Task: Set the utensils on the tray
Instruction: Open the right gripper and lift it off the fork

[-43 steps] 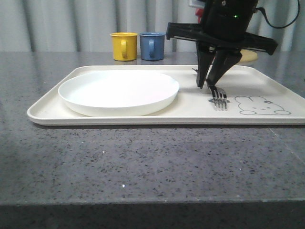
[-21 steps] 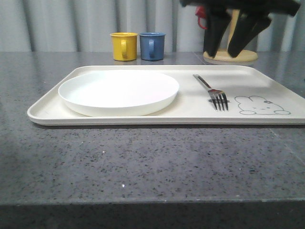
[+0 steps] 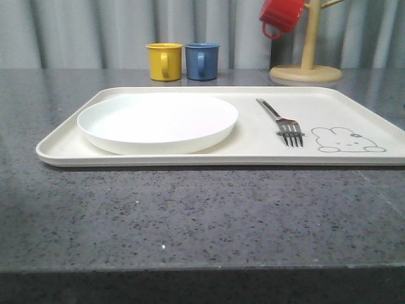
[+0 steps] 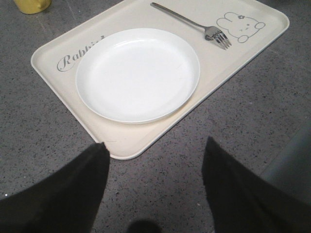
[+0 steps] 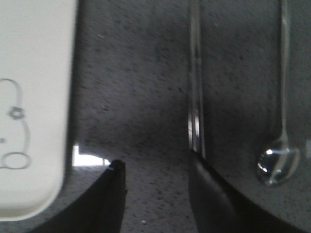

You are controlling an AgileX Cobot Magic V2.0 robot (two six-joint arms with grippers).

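The fork (image 3: 282,123) and white plate (image 3: 157,122) lie on the cream tray (image 4: 129,145), lettered "Rabbi…" (image 4: 77,54); chopsticks (image 5: 195,97) and spoon (image 5: 279,160) rest on the desk (image 3: 190,215). Both tools, left (image 4: 153,184) and right (image 5: 155,194), are part open, empty.

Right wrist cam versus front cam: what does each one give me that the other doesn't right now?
Right wrist view alone: the chopsticks and the spoon lying on the dark table beside the tray, off it, with the right gripper open just in front of them.

Front view alone: the plate and the fork resting on the tray, the yellow mug and blue mug behind it, and the red mug hung on the wooden stand.

Both: the tray with its rabbit drawing and the speckled table.
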